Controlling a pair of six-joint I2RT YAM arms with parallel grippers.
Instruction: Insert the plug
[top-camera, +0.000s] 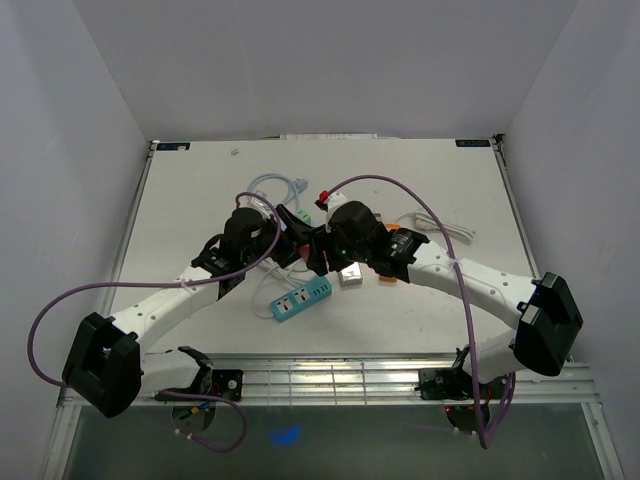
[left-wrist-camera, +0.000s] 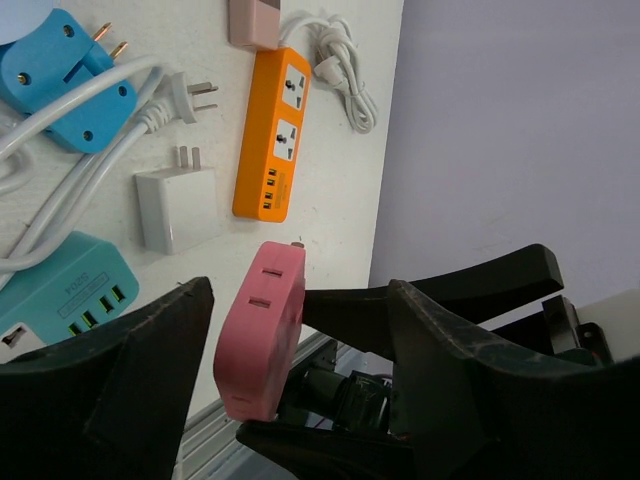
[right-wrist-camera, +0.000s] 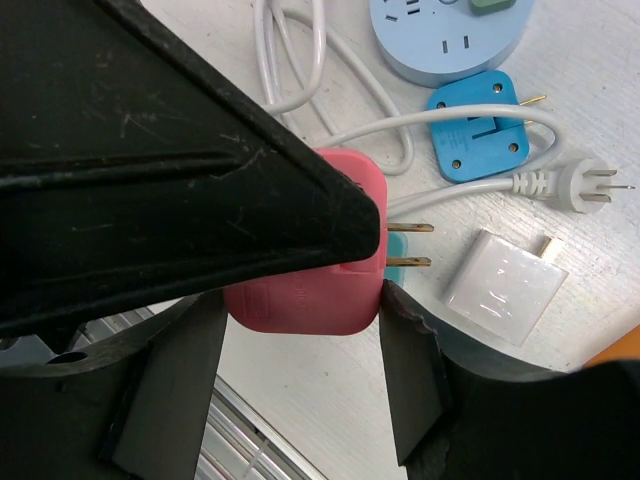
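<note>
Right wrist: pink plug (right-wrist-camera: 300, 300), brass prongs (right-wrist-camera: 410, 228)

Left arm (top-camera: 165, 305) & right arm (top-camera: 480, 280) are both built of slim white links w/ chunky black joint housings (top-camera: 100, 365), a thin purple cable (top-camera: 31, 340) looping off each, & matte black fingers (right-wrist-camera: 170, 200) w/ fine scratches.

- Orange plastic power strip (left-wrist-camera: 270, 135), lying flat on the white desk (left-wrist-camera: 340, 200).
- White square charger block (left-wrist-camera: 178, 208), just beside the strip.
- Blue flat adapter with brass pins (left-wrist-camera: 60, 80).
- Coiled white cord (left-wrist-camera: 345, 75), near the strip's far end.
</note>
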